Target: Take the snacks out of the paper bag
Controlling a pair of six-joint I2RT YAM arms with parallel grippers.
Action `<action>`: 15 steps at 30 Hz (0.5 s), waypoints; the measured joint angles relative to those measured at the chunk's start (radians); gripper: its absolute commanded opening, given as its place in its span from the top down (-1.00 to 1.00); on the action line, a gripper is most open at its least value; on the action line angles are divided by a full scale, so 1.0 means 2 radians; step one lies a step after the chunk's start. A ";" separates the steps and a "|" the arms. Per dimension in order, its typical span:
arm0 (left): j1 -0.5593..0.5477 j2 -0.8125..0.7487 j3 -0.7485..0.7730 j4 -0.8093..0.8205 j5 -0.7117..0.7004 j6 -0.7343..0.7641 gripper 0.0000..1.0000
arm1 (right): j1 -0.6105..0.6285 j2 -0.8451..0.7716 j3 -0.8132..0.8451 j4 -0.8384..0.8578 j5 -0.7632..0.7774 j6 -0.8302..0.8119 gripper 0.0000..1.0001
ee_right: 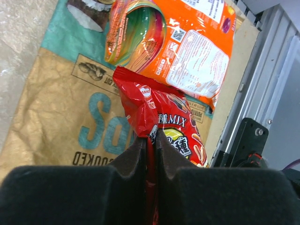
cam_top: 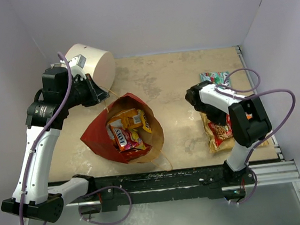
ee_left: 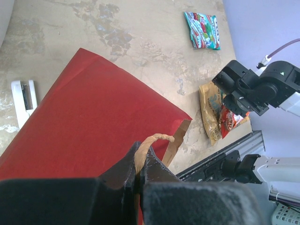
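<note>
String handle (ee_left: 157,138) pinched by left gripper (ee_left: 139,174) holds paper bag (ee_left: 89,126) open; right gripper (ee_right: 151,140) clamps red packet (ee_right: 161,115) over the pile (cam_top: 220,133) at frame right.

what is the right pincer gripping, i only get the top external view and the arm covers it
Observer: The right pincer is shut on the near edge of a red crinkly foil packet printed MIX.
Operator: anything under that
Observer: A tan flat packet with teal lettering lies beneath it, and an orange foil packet lies just beyond on the same tan one.
Operator: and the left pincer, open or not
Observer: The left pincer is shut on the thin string handle of the tall red paper bag.
</note>
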 measured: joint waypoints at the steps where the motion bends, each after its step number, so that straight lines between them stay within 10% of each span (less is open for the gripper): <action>1: 0.000 0.000 0.000 0.000 0.000 0.000 1.00 | -0.001 0.008 0.008 0.001 -0.002 0.001 0.77; 15: 0.000 0.000 0.000 -0.001 0.000 0.000 1.00 | -0.022 0.014 0.016 0.061 -0.056 0.001 0.24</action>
